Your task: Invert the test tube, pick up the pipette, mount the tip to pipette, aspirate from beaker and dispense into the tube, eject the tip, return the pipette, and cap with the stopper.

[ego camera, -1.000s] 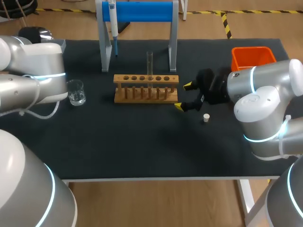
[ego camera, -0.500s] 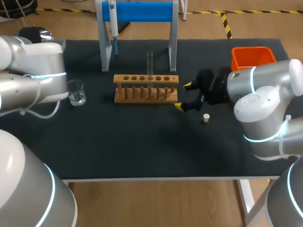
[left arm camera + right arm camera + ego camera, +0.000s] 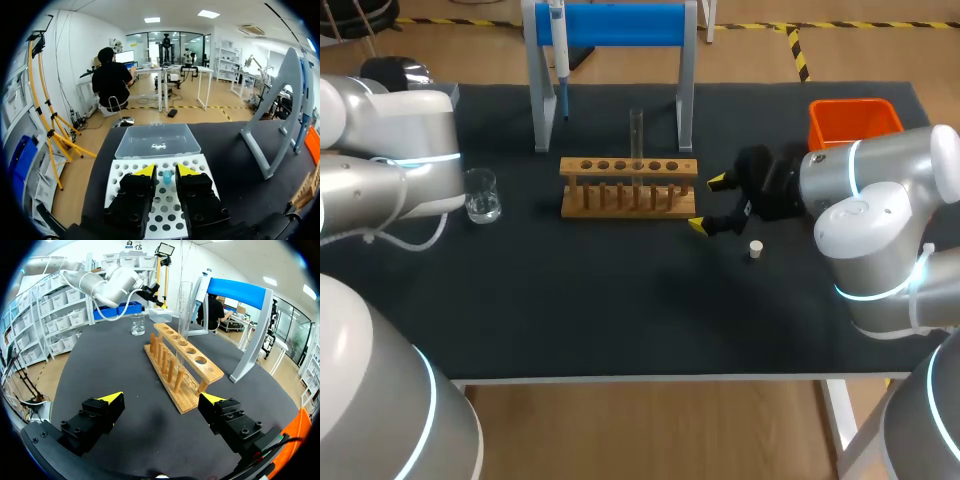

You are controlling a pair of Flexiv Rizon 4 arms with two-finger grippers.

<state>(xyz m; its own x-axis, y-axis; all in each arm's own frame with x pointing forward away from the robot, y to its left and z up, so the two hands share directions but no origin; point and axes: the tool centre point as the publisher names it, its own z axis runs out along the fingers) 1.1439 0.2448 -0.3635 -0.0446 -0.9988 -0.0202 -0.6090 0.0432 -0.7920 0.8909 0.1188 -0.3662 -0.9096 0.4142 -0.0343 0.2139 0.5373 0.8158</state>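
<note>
Only the left jaws moved, closing a little: right jaws wide apart just off the rack [image 3: 629,186] end, left jaws slightly apart over tip box [image 3: 120,186], test tube [image 3: 636,132] upright in rack, so inversion looks done; next, grab blue tip in tip box with left jaws

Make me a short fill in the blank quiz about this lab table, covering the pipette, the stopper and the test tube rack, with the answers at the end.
1. The pipette hangs from a stand whose crossbar is coloured ____.
2. The small white stopper lies closest to the ____ claw, which is open.
3. The wooden rack holds exactly ____ upright test tube.
Missing words: blue; right; one.
</note>
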